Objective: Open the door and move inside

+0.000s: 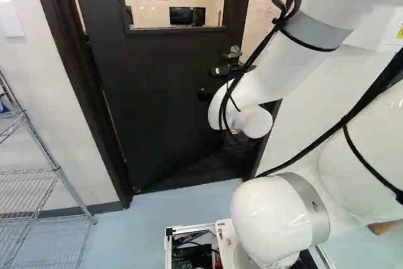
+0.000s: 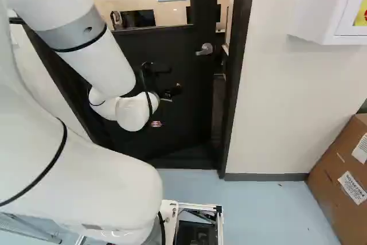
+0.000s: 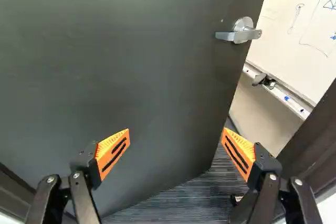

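The black gripper (image 2: 171, 92) is partly hidden behind the arm's wrist in the right base view, in front of the dark door (image 2: 192, 113). In the wrist view the gripper (image 3: 176, 132) stands open, its orange pads wide apart with nothing held between them. The door (image 3: 126, 61) fills much of the view beyond the fingers and stands ajar, swung away from the arm. Its silver lever handle (image 3: 241, 32) is ahead of the gripper, near the door's free edge, touched by neither finger. The handle (image 1: 233, 52) also shows beside the arm in the left base view.
The dark door frame (image 2: 234, 78) borders the gap at the handle side. Beyond are dark carpet (image 3: 184, 200) and a whiteboard (image 3: 299, 19). A wire shelf (image 1: 47, 174) stands left of the doorway; a cardboard box (image 2: 344, 182) and white wall cabinet (image 2: 327, 10) are on the right.
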Tool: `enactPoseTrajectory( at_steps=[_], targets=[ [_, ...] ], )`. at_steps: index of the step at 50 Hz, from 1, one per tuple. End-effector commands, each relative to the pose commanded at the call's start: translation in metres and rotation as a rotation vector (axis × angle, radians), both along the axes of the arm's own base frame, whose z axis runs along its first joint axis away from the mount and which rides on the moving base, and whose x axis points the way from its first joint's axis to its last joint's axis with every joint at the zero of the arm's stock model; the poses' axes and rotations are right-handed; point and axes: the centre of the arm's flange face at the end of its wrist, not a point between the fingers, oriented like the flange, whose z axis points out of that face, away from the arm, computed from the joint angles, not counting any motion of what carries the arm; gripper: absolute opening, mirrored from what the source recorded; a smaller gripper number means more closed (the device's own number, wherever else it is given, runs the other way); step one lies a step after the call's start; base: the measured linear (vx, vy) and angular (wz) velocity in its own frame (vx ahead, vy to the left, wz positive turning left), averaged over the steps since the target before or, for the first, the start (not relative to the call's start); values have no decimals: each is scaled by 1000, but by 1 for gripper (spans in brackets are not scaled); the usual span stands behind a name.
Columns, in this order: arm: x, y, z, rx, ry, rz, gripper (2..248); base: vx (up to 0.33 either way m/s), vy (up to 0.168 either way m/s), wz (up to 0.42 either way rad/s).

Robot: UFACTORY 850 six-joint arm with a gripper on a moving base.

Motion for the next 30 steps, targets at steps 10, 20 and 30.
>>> enactPoseTrajectory(
  at_steps=[10, 20, 30],
  targets=[
    [0, 0, 0, 0, 0, 0, 247, 126, 71, -150],
    [0, 0, 0, 0, 0, 0, 247, 121, 44, -190],
    [0, 0, 0, 0, 0, 0, 247, 105, 65, -55]
  ],
)
